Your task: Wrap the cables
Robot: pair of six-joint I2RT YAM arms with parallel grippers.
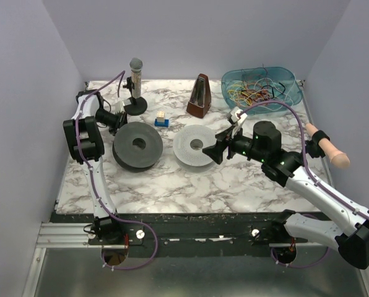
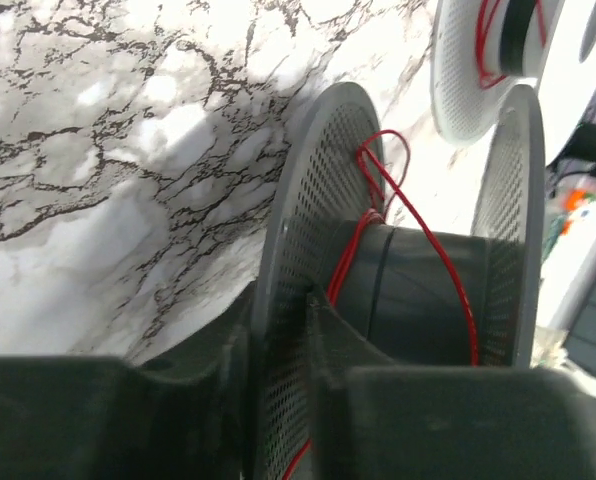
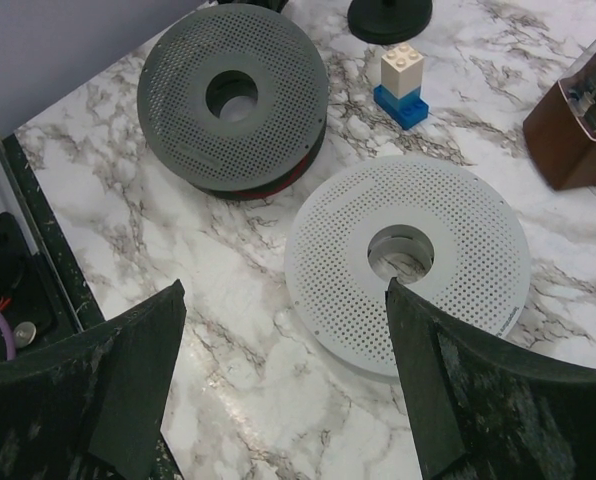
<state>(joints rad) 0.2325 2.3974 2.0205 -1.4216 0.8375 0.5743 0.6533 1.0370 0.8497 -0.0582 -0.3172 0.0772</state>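
— Where do we stand with the left claw (image 2: pixel 283 330)?

— We have it slightly open astride the rim of the grey reel (image 1: pixel 148 151), near the left edge of the desk (image 1: pixel 172 185). One finger sits outside the perforated disc, the other in the gap between the two discs.

— And the cable?

— The red cable (image 2: pixel 350 250) lies in a few loose turns on the hub, with a small loop hooked through a hole in the disc. The rest of the cables (image 1: pixel 256 94) are a tangle in the basket (image 1: pixel 290 77) at the far right corner.

— The right claw (image 3: pixel 286 295)?

— Spread wide and holding nothing, hanging well above the right side of the white reel (image 1: pixel 187 151) in the middle of the desk.

— What worries us from here?

— Mostly the slack. The turns are not snug, so if we turn the reel without tension, we judge they could slide sideways or spill over the disc. The hooked loop looks shallow and a tug might pull it free.

— Anything with the grip?

— We only straddle a thin disc at its edge, so the reel may twist or slip out. A strand also runs down close to the fingers, and we could pinch it.

— The right side?

— If we lower it carelessly, it could knock the white reel.
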